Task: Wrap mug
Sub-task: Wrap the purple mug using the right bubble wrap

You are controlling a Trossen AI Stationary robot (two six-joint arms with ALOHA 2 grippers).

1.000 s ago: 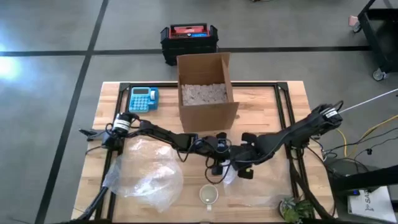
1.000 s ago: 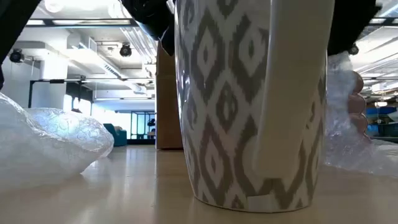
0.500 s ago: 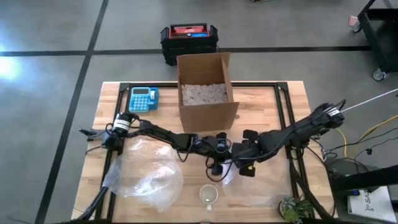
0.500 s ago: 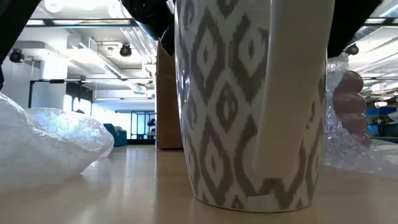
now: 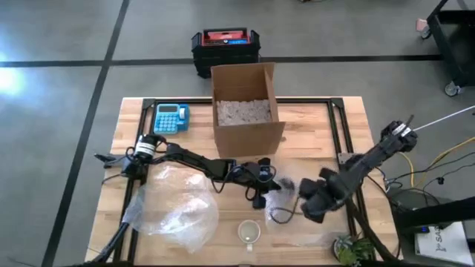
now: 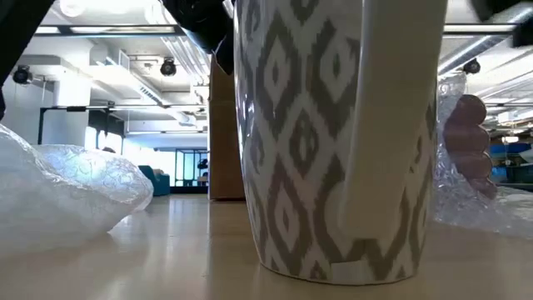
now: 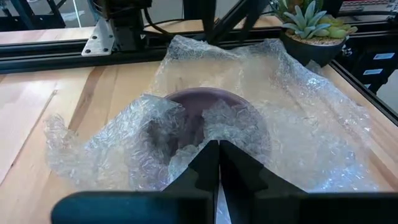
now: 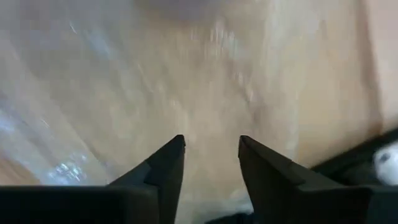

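Note:
A purple mug (image 7: 198, 111) lies on a sheet of bubble wrap (image 7: 298, 124) near the table's middle, partly covered by a flap of it. In the low view it shows at the right (image 6: 466, 137). My left gripper (image 7: 218, 150) (image 5: 267, 187) reaches it from the table's left and is shut on the wrap. My right gripper (image 8: 211, 149) (image 5: 304, 204) hovers open over the sheet's near right part, touching nothing. A patterned white mug (image 5: 250, 232) (image 6: 333, 142) stands upright near the front edge. My left gripper pinches the bubble-wrap flap (image 7: 186, 154) that covers the purple mug's near side between its two shut fingers. The fingers come nearly level from the table's left. The flap lies crumpled over the mug, while the remaining sheet rests flat on the table.
A large loose heap of bubble wrap (image 5: 174, 204) lies at the near left. An open cardboard box (image 5: 246, 111) with filler stands at the far middle, a blue calculator (image 5: 171, 117) to its left. A potted plant (image 5: 352, 248) sits at the near right edge.
My right gripper has drawn back from the purple mug toward the table's near right edge. In the low view the mug now shows more fully through the wrap. My left gripper has kept still.

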